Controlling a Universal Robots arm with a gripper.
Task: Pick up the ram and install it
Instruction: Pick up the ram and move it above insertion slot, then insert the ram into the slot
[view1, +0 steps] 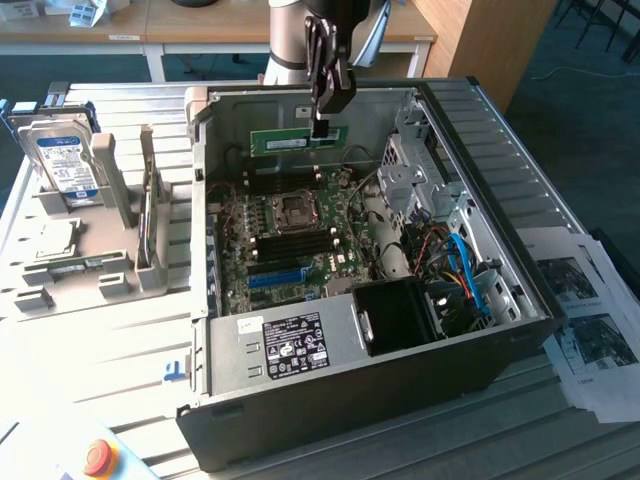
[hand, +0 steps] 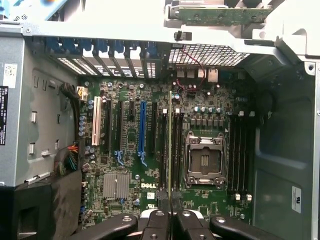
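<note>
Hard drive (view1: 65, 165) with a blue-white label is propped in a grey rack (view1: 110, 235) at the exterior view's left. Further right, in the upper centre of the frame, the ram (view1: 290, 142) is gripped near its right end by the closed pincer (view1: 322, 128). It is a long, narrow green stick with a pale label strip, held level above the motherboard (view1: 290, 240) inside the open case (view1: 500, 190).

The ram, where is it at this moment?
In the exterior view the ram hangs gripped in the claw inside the open computer case, above the motherboard.
</note>
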